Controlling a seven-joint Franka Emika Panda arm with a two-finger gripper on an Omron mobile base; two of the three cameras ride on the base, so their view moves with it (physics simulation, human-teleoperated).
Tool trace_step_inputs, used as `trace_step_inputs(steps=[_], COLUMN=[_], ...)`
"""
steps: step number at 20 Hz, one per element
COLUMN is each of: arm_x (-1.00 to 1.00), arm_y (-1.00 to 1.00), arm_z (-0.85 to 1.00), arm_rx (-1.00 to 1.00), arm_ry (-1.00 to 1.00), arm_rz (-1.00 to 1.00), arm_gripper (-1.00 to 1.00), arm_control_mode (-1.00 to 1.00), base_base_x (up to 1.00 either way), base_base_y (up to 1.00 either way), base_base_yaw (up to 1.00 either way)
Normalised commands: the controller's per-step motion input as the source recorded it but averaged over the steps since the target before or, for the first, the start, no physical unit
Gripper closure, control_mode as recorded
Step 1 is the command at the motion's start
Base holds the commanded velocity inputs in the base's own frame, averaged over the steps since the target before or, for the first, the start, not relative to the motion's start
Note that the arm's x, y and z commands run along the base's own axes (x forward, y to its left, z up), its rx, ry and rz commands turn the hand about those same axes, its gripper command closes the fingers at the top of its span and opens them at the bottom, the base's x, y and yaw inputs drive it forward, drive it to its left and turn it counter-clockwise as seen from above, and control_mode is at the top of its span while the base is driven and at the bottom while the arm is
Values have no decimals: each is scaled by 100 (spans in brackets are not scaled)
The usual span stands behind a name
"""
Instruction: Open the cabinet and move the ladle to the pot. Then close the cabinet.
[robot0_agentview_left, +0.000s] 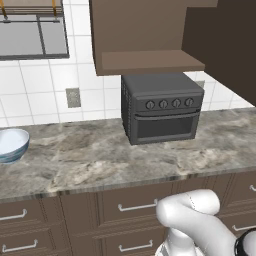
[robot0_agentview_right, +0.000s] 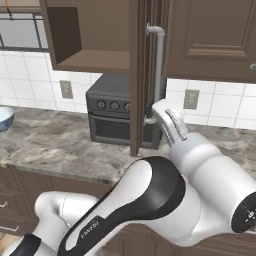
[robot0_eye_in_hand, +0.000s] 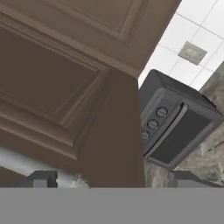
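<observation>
The cabinet (robot0_agentview_left: 150, 60) stands open, and its dark brown shelf looks bare. Its door (robot0_agentview_right: 142, 75) is swung out and appears edge-on in the right base view, with the long silver handle (robot0_agentview_right: 159, 65) on it. My gripper (robot0_agentview_right: 149, 114) sits by the handle's lower end, open, with nothing between its fingers. In the hand view the gripper (robot0_eye_in_hand: 111, 179) faces the raised-panel door (robot0_eye_in_hand: 52, 87) from close by. The door's edge lies between the fingertips (robot0_eye_in_hand: 43, 179), and the handle (robot0_eye_in_hand: 26, 164) runs just past the left one. The ladle and the pot are out of view.
A dark grey oven box (robot0_agentview_left: 160, 107) with knobs stands on the marble counter (robot0_agentview_left: 90, 160) under the cabinet. A pale blue-white bowl (robot0_agentview_left: 11, 144) sits at the counter's left end. Brown drawers (robot0_agentview_left: 135, 205) run below the counter edge. A second closed cabinet door (robot0_agentview_right: 215, 40) hangs to the right.
</observation>
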Motion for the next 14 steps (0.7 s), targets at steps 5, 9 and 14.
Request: trace_step_inputs(steps=[5,9,14], arm_x=[49,20,10], arm_y=[0,13,32], arm_z=[-1,0,0], arm_rx=[25,17,11], arm_ry=[-6,-8,-10], arm_rz=[15,15,14], arm_gripper=[-100,-100,-100], arm_control_mode=[-100,-100,-100], base_base_x=[0,0,0], base_base_y=[0,0,0], base_base_yaw=[0,0,0])
